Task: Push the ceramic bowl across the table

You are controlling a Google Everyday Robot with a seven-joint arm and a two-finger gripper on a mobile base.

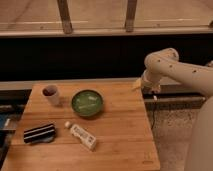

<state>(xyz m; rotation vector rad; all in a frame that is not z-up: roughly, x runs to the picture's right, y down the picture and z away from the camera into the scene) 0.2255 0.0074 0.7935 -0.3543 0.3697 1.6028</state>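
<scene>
Round, shallow, glossy green ceramic bowl (87, 102) upright on light-brown wooden plank tabletop (122, 142), centre, toward far edge. Small white cup with dark inside (51, 94) near its left, apart. White bottle (82, 136) lying in front of bowl. Hand (138, 84) over far right edge, apart from bowl; whether wide or narrow, cannot tell.

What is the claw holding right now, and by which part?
Nothing visible. The claw is at the table's far right edge, apart from the ceramic bowl, which sits free mid-table.
</scene>
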